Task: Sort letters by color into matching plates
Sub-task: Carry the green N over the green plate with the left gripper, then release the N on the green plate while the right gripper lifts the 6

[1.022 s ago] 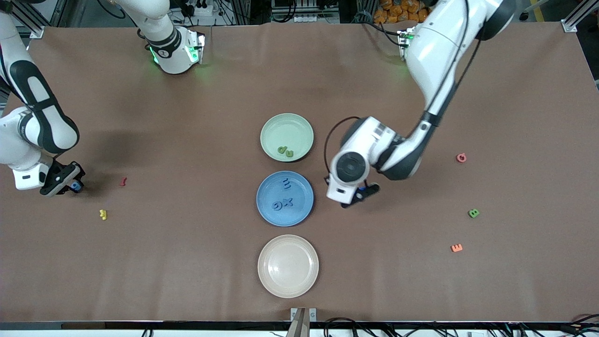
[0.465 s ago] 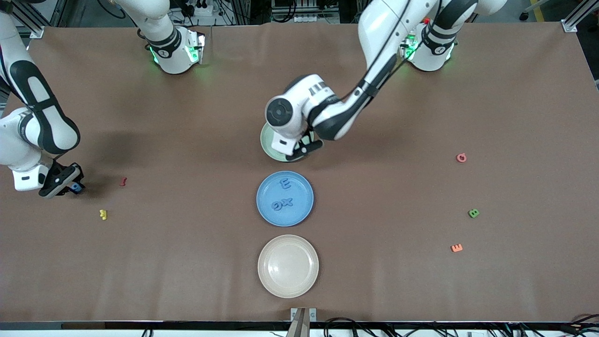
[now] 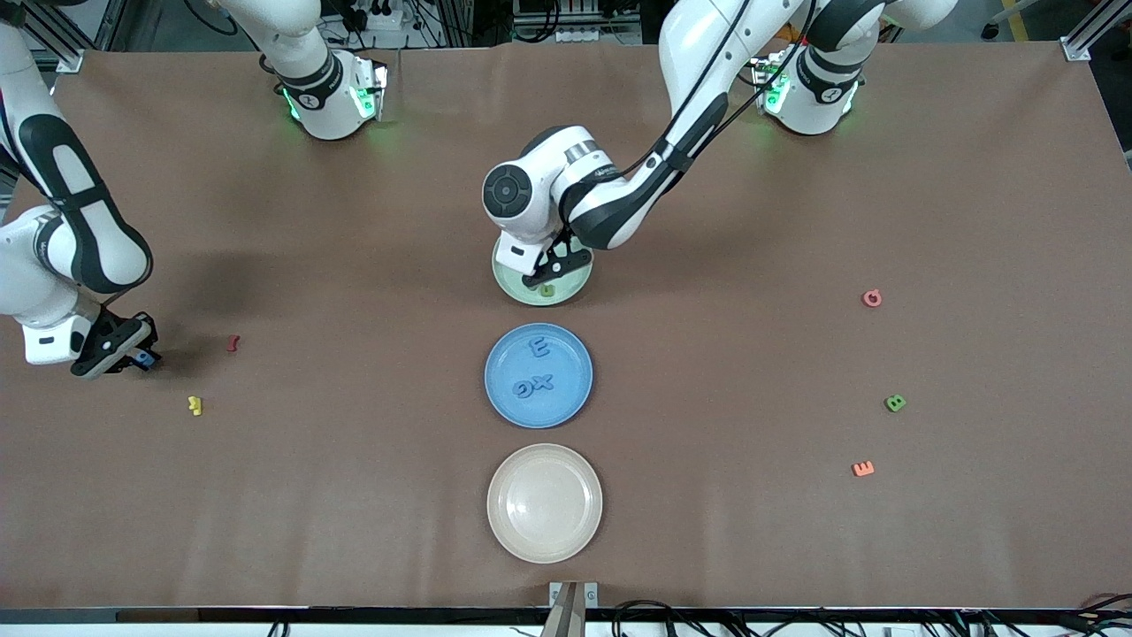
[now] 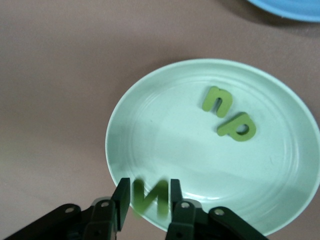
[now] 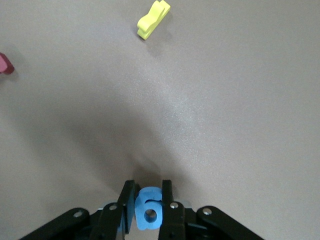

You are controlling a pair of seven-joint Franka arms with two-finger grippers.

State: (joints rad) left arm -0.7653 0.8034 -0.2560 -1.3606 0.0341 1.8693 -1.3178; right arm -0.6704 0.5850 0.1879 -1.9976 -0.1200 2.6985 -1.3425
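The green N (image 4: 148, 196) is sitting between the fingers of your left gripper (image 4: 148, 200), which is hanging over the rim of the pale green plate (image 4: 150, 130); the jaws are standing close on both sides of the letter, but the letter looks blurred and you cannot tell if they are really pressing it. In this plate two more green letters (image 4: 227, 116) are lying beside each other. Your right gripper (image 5: 148, 202) is gripping a blue 6 (image 5: 148, 210) near the table at the right arm's end, jaws closed on it. Near it a yellow letter (image 3: 195, 405) and a dark red letter (image 3: 233, 342) are lying on the brown table (image 3: 354, 495). The blue plate (image 3: 504, 398) is holding three blue letters (image 3: 533, 372), and the beige plate (image 3: 506, 531) is standing nearest to the front camera. Toward the left arm's end a pink letter (image 3: 872, 298), a green B (image 3: 895, 403) and an orange E (image 3: 863, 469) are lying well apart.
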